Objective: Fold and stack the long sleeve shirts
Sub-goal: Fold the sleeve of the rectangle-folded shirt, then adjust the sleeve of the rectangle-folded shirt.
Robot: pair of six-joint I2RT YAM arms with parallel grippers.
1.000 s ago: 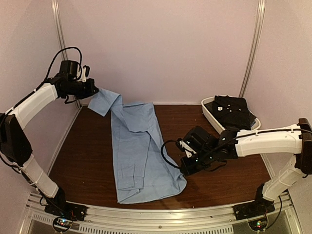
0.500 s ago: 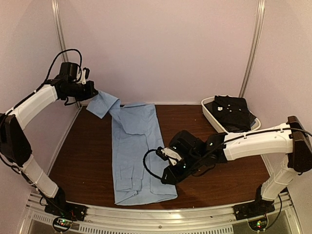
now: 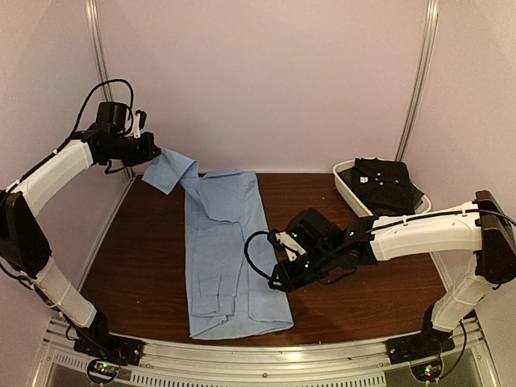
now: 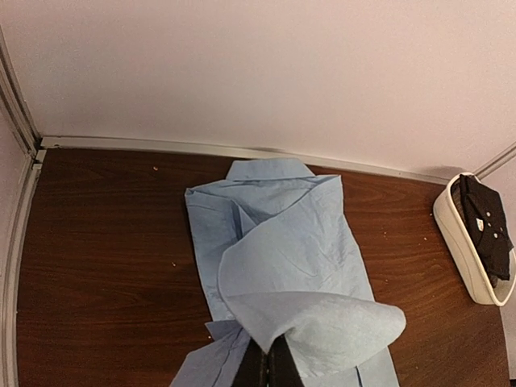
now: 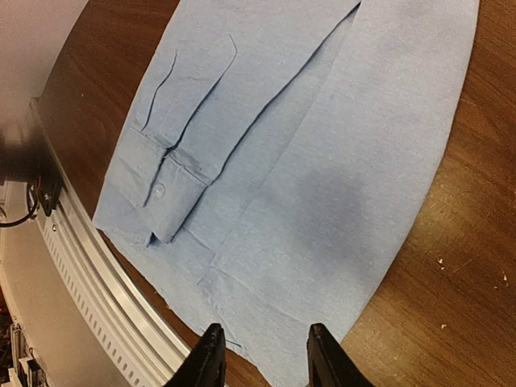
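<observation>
Left tool [image 3: 151,149] is pressed together on a fold of the light blue shirt [image 3: 226,250], holding that bit up off the table [image 3: 145,258] at the far left corner, close to the wall. From its wrist camera, cloth hangs from the dark fingers [image 4: 251,367] in a wide loop and runs back down onto the shirt body.

Right tool [image 5: 262,355] is spread with nothing between the fingers. It hovers low over the shirt's right edge near the hem. The tips don't touch the cloth.

Shirt lies lengthwise on the table, left of centre, with the collar toward the far wall and the hem by the near rail [image 3: 242,351]. One sleeve lies flat along the body, its buttoned cuff [image 5: 165,189] close to the hem.

White oval tub [image 3: 345,187] sits at the far right of the table, well apart from the blue shirt. A folded dark shirt [image 3: 385,184] lies in it.
</observation>
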